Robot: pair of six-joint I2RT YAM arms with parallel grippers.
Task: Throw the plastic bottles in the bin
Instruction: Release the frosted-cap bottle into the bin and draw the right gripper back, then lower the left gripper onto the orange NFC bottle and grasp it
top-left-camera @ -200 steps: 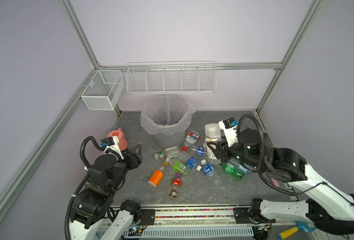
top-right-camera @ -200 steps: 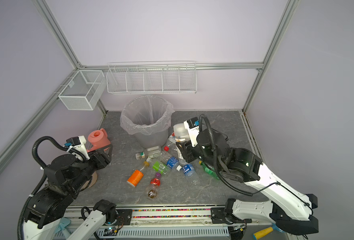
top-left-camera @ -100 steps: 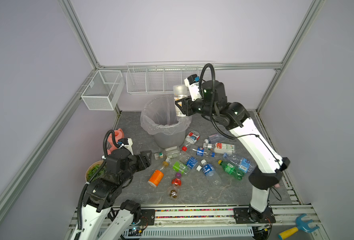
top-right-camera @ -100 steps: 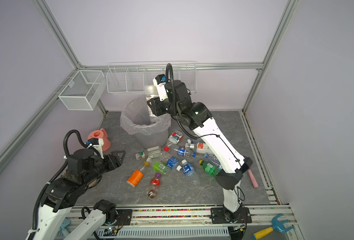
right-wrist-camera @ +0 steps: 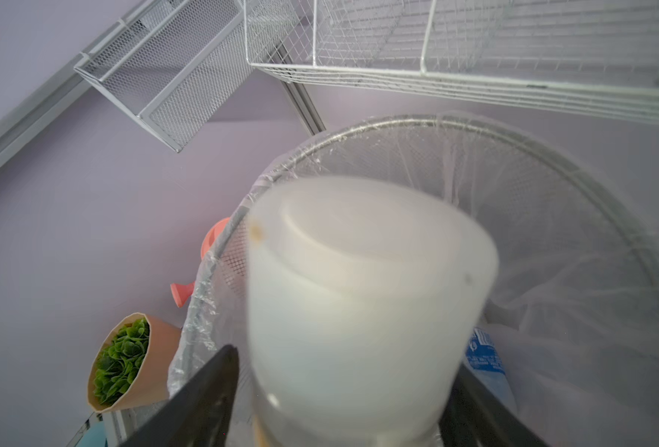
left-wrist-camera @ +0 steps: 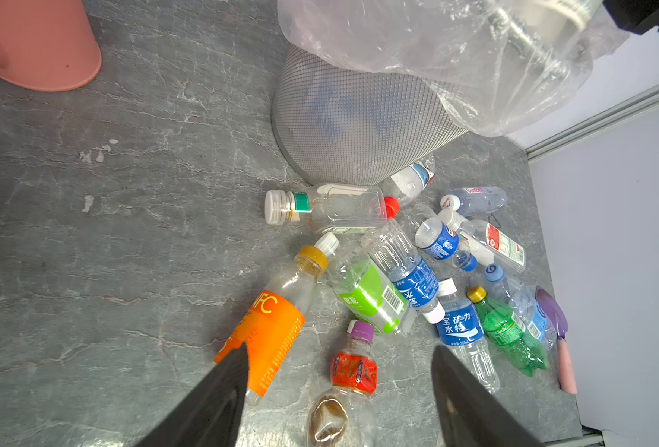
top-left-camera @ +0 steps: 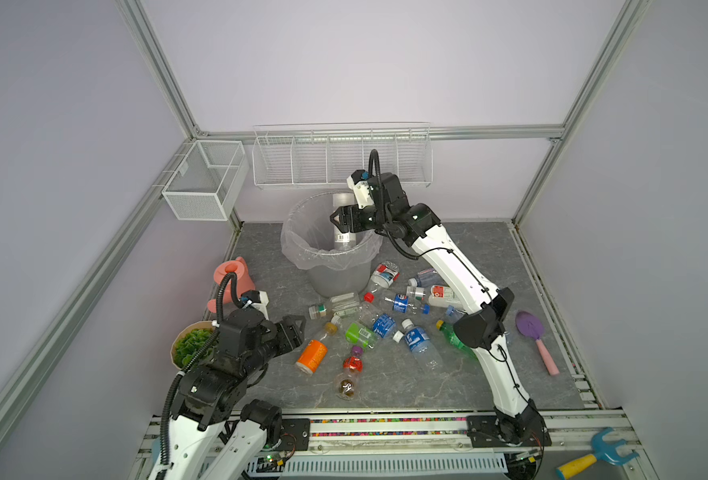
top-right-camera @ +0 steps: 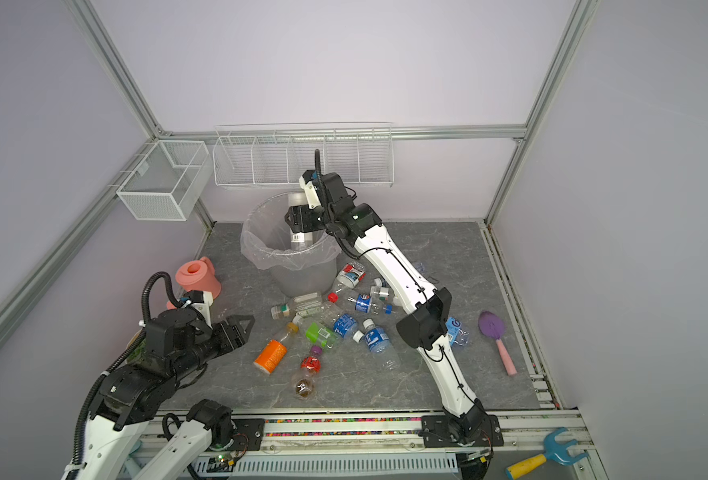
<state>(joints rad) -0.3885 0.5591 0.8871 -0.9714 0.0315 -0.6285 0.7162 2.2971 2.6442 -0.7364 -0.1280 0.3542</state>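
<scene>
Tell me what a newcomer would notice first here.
The right gripper hangs over the bin at the back, a whitish bottle upright between its parted jaws. In front of it, plastic bottles with bright labels lie scattered on the grey table, the open left gripper hovering beside an orange-labelled bottle.

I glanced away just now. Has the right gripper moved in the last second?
Yes. The right gripper has swung from low over the loose bottles, up and back to above the mouth of the bin.
</scene>
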